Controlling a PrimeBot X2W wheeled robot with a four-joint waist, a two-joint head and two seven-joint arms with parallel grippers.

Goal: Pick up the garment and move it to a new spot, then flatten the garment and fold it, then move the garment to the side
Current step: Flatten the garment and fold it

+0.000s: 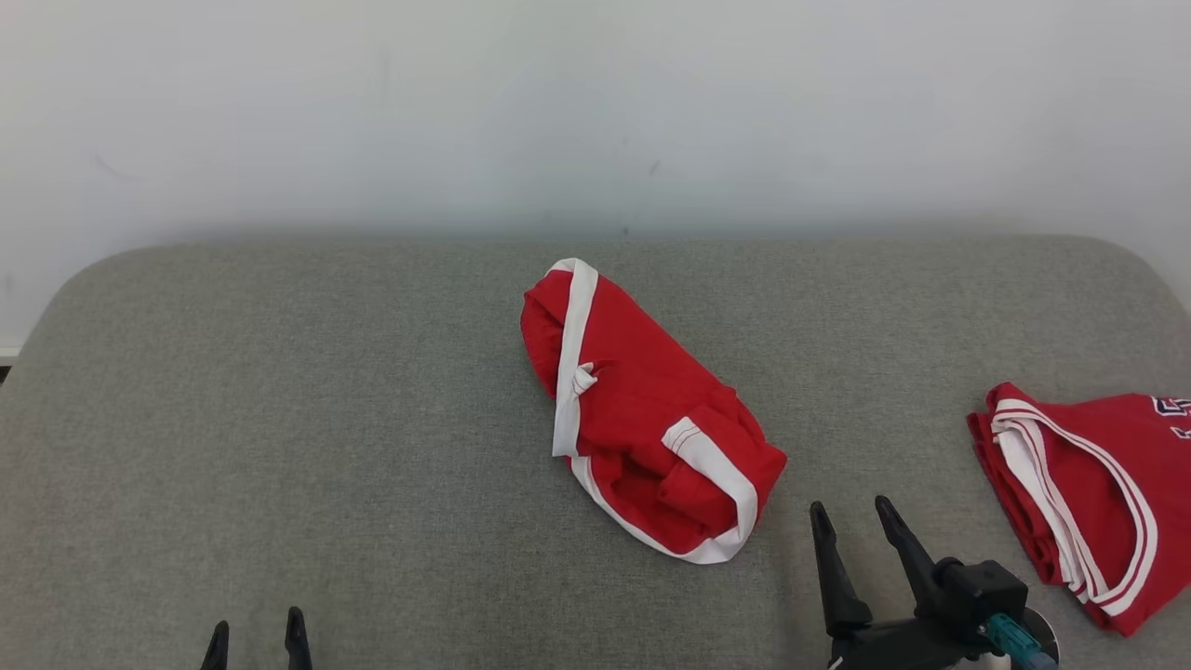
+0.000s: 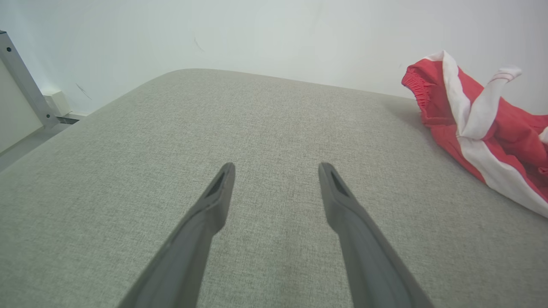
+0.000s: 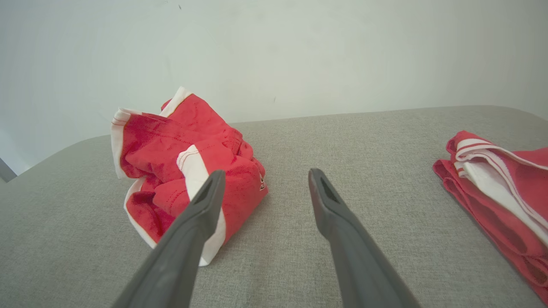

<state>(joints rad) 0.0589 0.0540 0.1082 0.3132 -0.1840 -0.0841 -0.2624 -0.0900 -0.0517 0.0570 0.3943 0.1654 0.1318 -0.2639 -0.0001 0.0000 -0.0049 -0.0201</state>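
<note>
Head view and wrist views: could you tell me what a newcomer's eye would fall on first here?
A crumpled red garment with white trim lies bunched mid-way across the grey padded surface. A second red garment, folded, sits at the right edge. The right tool, open and empty, is just right of the bundle's near end; the left tool, also open, shows at lower left.

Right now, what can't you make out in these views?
Folded jersey: head view's right edge cuts off its print and far side.
Crumpled garment: its own folds hide its inner layers; left wrist view's right edge crops it.
Left gripper: head view's bottom edge cuts it off below the fingertips.
</note>
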